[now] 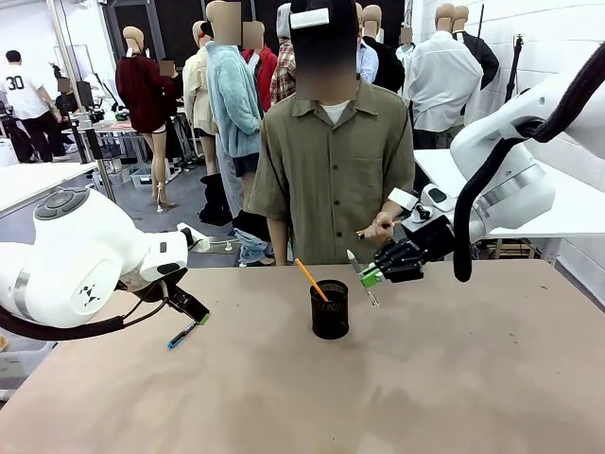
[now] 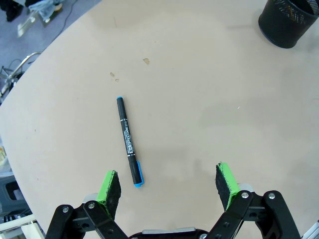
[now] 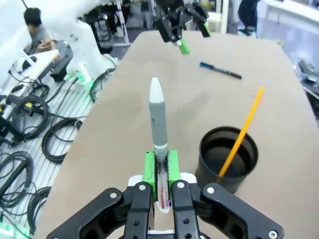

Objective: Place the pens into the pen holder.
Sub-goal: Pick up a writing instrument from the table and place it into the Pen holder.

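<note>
Right gripper (image 3: 161,162): green pads pressed onto the middle of the silver-white pen (image 3: 157,117). The pen has a grey barrel and a pale tapered tip pointing away from the wrist. A red-marked section sits between the pads. No legible print.

In the front view this gripper (image 1: 371,276) holds the pen (image 1: 353,260) tilted, above the table (image 1: 425,378) and just right of the pen holder (image 1: 330,312).

Left gripper (image 2: 169,181): fingers spread wide, holding nothing, hovering over the dark blue marker (image 2: 128,142). The marker lies flat on the table, apart from both pads. It has a dark barrel, blue at both ends. White lettering runs along the barrel, too small to read.

Pen holder (image 3: 214,177): black mesh cup, upright, near mid-table. The orange pencil (image 3: 241,133) leans inside it, standing well above the rim.
</note>
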Motion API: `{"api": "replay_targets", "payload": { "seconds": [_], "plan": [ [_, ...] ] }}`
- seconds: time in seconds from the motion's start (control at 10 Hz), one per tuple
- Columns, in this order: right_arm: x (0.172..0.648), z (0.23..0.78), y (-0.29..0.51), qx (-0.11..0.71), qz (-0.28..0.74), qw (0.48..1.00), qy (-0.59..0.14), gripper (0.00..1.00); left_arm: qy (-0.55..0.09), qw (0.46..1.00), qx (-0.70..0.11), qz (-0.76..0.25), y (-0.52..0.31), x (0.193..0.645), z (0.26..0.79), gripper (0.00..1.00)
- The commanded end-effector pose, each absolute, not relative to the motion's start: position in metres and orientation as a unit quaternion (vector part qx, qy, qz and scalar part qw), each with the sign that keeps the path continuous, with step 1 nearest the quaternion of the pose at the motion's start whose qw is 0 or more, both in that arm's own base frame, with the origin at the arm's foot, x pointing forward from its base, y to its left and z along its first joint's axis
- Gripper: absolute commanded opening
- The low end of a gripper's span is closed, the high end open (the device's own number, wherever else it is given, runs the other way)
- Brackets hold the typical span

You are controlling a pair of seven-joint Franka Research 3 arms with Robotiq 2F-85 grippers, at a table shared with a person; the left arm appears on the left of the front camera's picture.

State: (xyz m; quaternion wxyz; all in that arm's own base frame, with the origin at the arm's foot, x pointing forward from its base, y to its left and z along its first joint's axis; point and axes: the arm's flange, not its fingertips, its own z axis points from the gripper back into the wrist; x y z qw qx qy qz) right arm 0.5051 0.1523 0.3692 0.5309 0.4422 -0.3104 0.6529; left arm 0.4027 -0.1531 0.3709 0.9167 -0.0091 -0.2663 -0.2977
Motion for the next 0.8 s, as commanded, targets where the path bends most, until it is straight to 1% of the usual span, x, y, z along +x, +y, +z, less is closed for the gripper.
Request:
{"api": "replay_targets", "payload": {
  "seconds": [0.0,0.1,0.3,0.4,0.5,0.6,0.7],
  "plan": [
    [0.517,0.364,0.155,0.461,0.625,0.513,-0.367,0.00,-0.267,0.917,-0.010,-0.295,-0.151,0.403,0.371,1.00],
    [0.520,0.364,0.161,0.464,0.618,0.511,-0.376,0.00,-0.267,0.917,-0.010,-0.295,-0.151,0.403,0.371,1.00],
    [0.521,0.361,0.162,0.464,0.623,0.512,-0.366,0.00,-0.267,0.917,-0.010,-0.295,-0.151,0.403,0.371,1.00],
    [0.516,0.360,0.148,0.474,0.625,0.499,-0.367,0.00,-0.267,0.917,-0.010,-0.295,-0.151,0.403,0.371,1.00],
    [0.507,0.359,0.118,0.474,0.618,0.503,-0.374,0.00,-0.267,0.917,-0.010,-0.295,-0.151,0.403,0.371,1.00],
    [0.495,0.357,0.078,0.465,0.601,0.527,-0.381,0.00,-0.267,0.917,-0.010,-0.295,-0.151,0.403,0.371,1.00],
    [0.478,0.354,0.029,0.458,0.582,0.528,-0.416,0.00,-0.267,0.917,-0.010,-0.295,-0.151,0.403,0.371,1.00]
  ]
}}
